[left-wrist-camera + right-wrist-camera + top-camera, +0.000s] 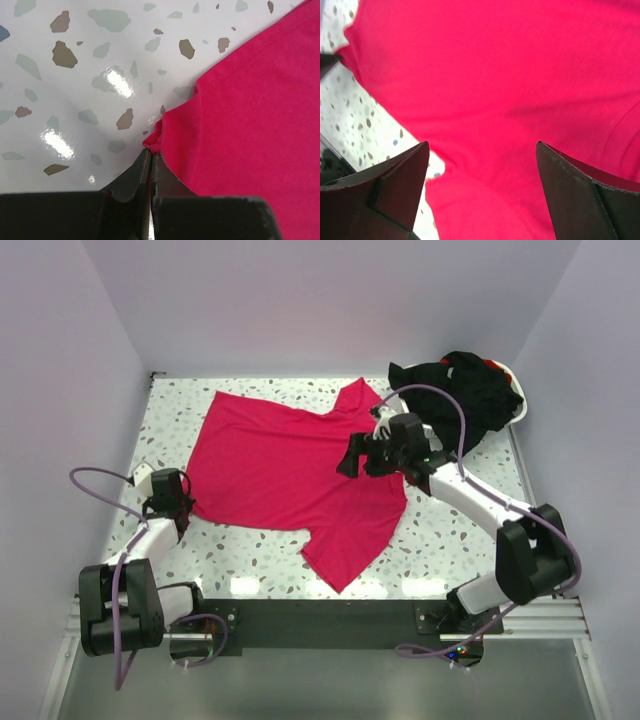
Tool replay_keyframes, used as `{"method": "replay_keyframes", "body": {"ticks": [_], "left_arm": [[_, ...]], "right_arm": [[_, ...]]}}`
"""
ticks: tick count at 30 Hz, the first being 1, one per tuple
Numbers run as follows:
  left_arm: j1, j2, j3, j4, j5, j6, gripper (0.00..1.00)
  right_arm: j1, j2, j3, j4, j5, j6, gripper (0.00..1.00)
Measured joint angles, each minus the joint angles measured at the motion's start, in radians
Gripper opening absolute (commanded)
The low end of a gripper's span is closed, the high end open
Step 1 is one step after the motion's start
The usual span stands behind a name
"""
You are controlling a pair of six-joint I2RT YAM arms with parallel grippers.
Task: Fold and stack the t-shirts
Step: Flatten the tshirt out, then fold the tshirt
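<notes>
The pinkish-red t-shirt (pixel 290 475) lies spread flat on the speckled table. My left gripper (pixel 186 504) is at its near-left corner. In the left wrist view the gripper (pixel 151 150) is shut, pinching the corner of the red shirt (pixel 250 115), which bunches slightly at the tips. My right gripper (pixel 349 466) hovers over the shirt's right part. In the right wrist view the gripper (pixel 482 147) is wide open and empty above the red shirt (pixel 495 75), near the sleeve's underarm notch. Black t-shirts (pixel 462 390) are piled at the back right.
The white plastic basket (pixel 516 406) holds the black pile at the table's back right corner. Lilac walls close in the table on the left, back and right. The speckled tabletop (pixel 440 530) shows bare around the shirt.
</notes>
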Motion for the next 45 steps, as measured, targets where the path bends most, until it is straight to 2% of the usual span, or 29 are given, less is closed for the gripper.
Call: {"method": "replay_keyframes", "body": {"ticks": [6, 14, 18, 23, 35, 41, 45], "left_arm": [[0.000, -0.004, -0.001, 0.036, 0.002, 0.009, 0.00], [0.000, -0.012, -0.001, 0.048, 0.018, 0.035, 0.00], [0.000, -0.047, -0.001, 0.045, 0.016, 0.050, 0.00], [0.000, -0.068, -0.001, 0.044, 0.016, 0.058, 0.00], [0.000, -0.092, -0.001, 0.035, 0.016, 0.061, 0.00], [0.000, -0.096, -0.001, 0.035, 0.018, 0.061, 0.00], [0.000, -0.096, -0.001, 0.035, 0.020, 0.061, 0.00]], "right_arm": [[0.201, -0.159, -0.095, -0.108, 0.192, 0.035, 0.80], [0.518, -0.270, -0.214, -0.240, 0.396, 0.146, 0.69], [0.665, -0.262, -0.280, -0.286, 0.457, 0.239, 0.69], [0.802, -0.164, -0.283, -0.298, 0.512, 0.332, 0.67], [0.945, -0.040, -0.253, -0.335, 0.622, 0.469, 0.61], [0.955, -0.016, -0.251, -0.342, 0.651, 0.502, 0.49], [0.956, -0.010, -0.250, -0.343, 0.674, 0.515, 0.37]]}}
